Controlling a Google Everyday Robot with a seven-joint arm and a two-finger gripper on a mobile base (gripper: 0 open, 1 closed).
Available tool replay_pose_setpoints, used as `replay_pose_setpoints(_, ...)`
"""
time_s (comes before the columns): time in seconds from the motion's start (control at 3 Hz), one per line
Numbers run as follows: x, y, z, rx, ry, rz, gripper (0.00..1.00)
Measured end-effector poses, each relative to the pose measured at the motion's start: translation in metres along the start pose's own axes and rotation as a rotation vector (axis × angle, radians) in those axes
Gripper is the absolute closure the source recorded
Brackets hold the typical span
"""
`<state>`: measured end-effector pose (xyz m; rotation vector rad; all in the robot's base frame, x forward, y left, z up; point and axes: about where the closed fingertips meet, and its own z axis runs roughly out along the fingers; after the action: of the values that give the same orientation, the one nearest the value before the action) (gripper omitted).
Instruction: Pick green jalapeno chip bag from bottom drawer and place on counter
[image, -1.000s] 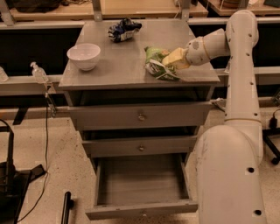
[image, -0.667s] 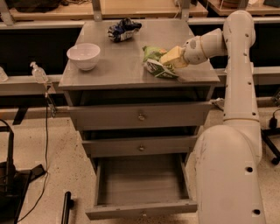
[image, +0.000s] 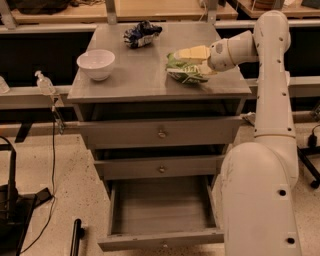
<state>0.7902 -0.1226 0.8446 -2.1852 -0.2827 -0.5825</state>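
Your gripper (image: 188, 62) sits right at the green bag (image: 181, 75), which lies on the counter's (image: 145, 80) right side; it is open and does not grip the bag. A white bowl (image: 96, 64) stands well apart on the left and a dark bag (image: 141, 34) lies at the back. The bottom drawer (image: 160, 212) stands open below.

drawers (image: 160, 167) x3 | grn bag (image: 184, 74) x1 | blue bag (image: 142, 34) x1 | bowl (image: 96, 64) x1 | pincer (image: 194, 62) x1, over counter (image: 140, 80) by grn bag

A: What else is on the desk (image: 135, 80)?
B: A white bowl (image: 96, 63) at its left; a dark blue-and-white bag (image: 142, 34) at the back; the gripper (image: 186, 61) is at its right side; a pump bottle (image: 45, 83) stands on the left ledge.
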Motion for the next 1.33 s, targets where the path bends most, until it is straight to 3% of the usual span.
replay_pose_setpoints(0.33,0.001,-0.002,-0.002,0.0,0.0,0.0,0.17)
replay_pose_setpoints(0.67,0.005,-0.008,-0.01,0.007,0.017,-0.014,0.45)
replay_pose_setpoints(1.33,0.025,-0.043,-0.067,0.042,0.122,-0.093,0.38)
